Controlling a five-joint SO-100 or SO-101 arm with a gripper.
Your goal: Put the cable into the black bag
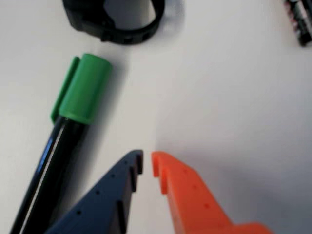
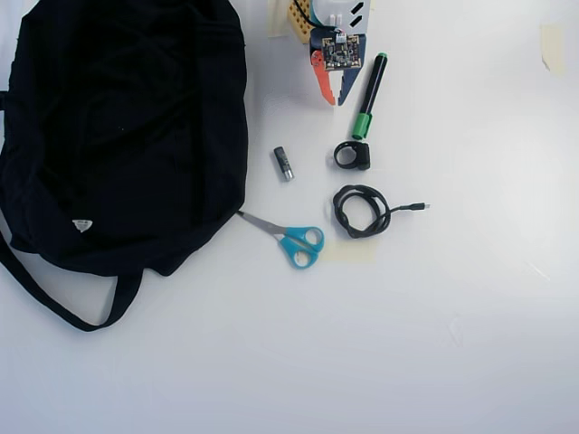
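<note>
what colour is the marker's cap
Green, on the black marker; clearest in the wrist view.

Cable (image 2: 361,210) right of bag (image 2: 118,127)

The robot's hand (image 1: 147,163) has two wedge-shaped plastic fingers of unlike colours: in the wrist view one is dark navy blue (image 1: 109,195) and the other bright orange (image 1: 195,200). Both taper to blunt, notched tips and carry rows of small round holes along their flat faces. In the overhead view the hand (image 2: 327,93) shows the same orange and blue pair below a small dark circuit board (image 2: 336,52) dotted with tiny components. Above the circuit board sit a white part with dark slots (image 2: 348,13) and a yellowish perforated piece (image 2: 299,20).
</note>
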